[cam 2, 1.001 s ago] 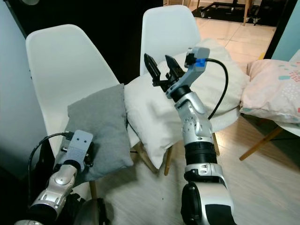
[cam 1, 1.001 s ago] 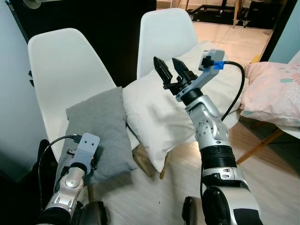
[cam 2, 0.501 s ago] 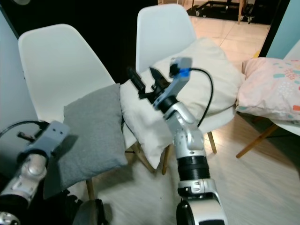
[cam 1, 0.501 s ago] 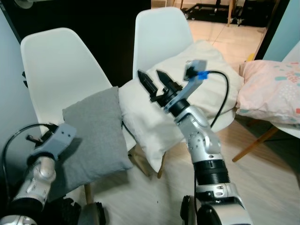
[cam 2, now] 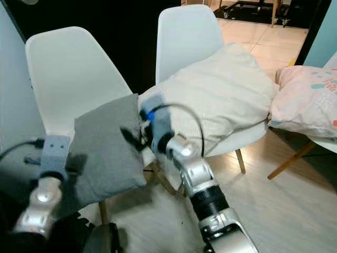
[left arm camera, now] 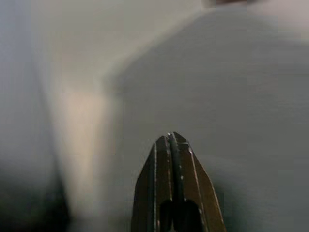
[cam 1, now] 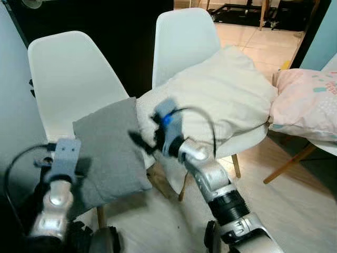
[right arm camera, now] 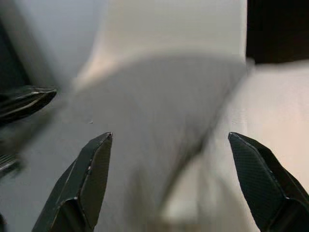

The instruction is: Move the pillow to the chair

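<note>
The right gripper (right arm camera: 169,145) has swung down from above the white pillow (cam 1: 221,95) to the grey pillow (cam 1: 108,150), fingers wide apart. The left gripper (left arm camera: 171,145), fingers together, hovers at that pillow, which leans on the near white chair (cam 1: 68,79).

Pink patterned pillow (cam 1: 308,103) at right

1. We see even, soft indoor light, brightest on the tiled floor (cam 1: 263,47) at the top.
2. The right arm (cam 1: 202,174) and its gripper (cam 2: 134,139) smear with motion blur.
3. Both wrist views look soft and unfocused beyond the black fingers (right arm camera: 91,179).
4. The doorway (cam 1: 137,42) behind is brightly lit.
</note>
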Robot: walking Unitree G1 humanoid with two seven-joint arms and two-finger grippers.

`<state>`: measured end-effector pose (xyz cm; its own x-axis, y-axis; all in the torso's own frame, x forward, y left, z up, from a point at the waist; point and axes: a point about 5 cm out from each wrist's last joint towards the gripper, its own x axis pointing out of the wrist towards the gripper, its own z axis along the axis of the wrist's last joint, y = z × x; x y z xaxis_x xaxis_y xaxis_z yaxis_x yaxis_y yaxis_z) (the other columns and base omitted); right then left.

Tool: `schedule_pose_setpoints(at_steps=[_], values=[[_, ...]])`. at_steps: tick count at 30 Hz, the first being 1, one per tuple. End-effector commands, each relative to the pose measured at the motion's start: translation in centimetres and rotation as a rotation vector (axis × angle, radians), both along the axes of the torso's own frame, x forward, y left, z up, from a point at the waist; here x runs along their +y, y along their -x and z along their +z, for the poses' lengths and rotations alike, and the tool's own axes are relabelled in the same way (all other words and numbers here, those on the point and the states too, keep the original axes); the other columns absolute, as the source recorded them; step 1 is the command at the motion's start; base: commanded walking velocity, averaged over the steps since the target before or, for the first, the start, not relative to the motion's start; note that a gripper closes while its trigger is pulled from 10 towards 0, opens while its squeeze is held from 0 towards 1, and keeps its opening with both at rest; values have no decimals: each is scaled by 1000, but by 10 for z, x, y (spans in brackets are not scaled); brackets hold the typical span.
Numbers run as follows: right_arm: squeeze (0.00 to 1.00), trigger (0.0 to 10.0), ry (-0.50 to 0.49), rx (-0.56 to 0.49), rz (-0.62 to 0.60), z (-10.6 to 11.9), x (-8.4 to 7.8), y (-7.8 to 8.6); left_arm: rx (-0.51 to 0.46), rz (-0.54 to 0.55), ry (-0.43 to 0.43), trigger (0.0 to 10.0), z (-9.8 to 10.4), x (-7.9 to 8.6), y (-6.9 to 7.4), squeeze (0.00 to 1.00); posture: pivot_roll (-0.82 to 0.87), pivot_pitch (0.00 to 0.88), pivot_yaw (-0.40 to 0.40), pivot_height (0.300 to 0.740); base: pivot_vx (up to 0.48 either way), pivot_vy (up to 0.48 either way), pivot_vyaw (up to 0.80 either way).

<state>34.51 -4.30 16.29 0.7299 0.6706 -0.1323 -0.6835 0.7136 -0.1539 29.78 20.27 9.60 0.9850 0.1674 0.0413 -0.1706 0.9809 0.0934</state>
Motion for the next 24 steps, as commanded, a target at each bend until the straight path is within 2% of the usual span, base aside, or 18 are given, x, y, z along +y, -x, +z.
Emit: schedule_pose_setpoints(at_steps=[1, 2, 3, 4, 5, 6, 7, 8, 10, 12, 16, 22, 24], values=[[0, 10000, 11, 12, -16, -2, -1, 0, -101, -139, 39, 10000, 24, -17, 0, 0, 187, 77, 6, 440, 0, 0, 0], [0, 10000, 12, 22, -37, -4, -5, -2, -159, -310, 21, 10000, 41, -45, 5, 0, 189, 80, 4, 440, 0, 0, 0], [0, 10000, 12, 22, -37, -4, -5, -2, -159, -310, 21, 10000, 41, -45, 5, 0, 189, 80, 4, 440, 0, 0, 0], [0, 10000, 13, 27, -51, -5, -8, -3, -196, -427, 13, 10000, 52, -64, 11, 0, 189, 80, 4, 440, 0, 0, 0], [0, 10000, 13, 27, -51, -5, -8, -3, -196, -427, 13, 10000, 52, -64, 11, 0, 189, 80, 4, 440, 0, 0, 0], [0, 10000, 17, 32, -71, -6, -13, -5, -219, -592, -43, 10000, 62, -91, 22, 0, 200, 77, 0, 440, 0, 0, 0], [0, 10000, 11, 41, -88, -6, -19, -8, -218, -708, -108, 10000, 65, -109, 32, 0, 197, 76, 1, 440, 0, 0, 0], [0, 10000, 11, 41, -88, -6, -19, -8, -218, -708, -108, 10000, 65, -109, 32, 0, 197, 76, 1, 440, 0, 0, 0], [0, 10000, -96, 56, -75, -1, -30, -10, -192, -820, -204, 10000, 60, -126, 43, 0, 197, 72, 0, 440, 0, 0, 0], [0, 10000, -134, 46, -65, 2, -33, -10, -176, -838, -220, 10000, 57, -127, 44, 0, 199, 70, -3, 440, 0, 0, 0], [0, 10000, -209, 60, -98, 4, -38, -13, -157, -735, -194, 10000, 58, -110, 36, 0, 201, 64, -4, 440, 0, 0, 800], [0, 10000, -231, 67, -93, 5, -36, -13, -107, -736, -221, 10000, 55, -100, 41, 0, 205, 61, -2, 440, 0, 0, 800], [0, 10000, -245, 68, -88, 6, -36, -14, -81, -705, -225, 10000, 52, -98, 40, 0, 207, 55, 2, 440, 0, 0, 800]])
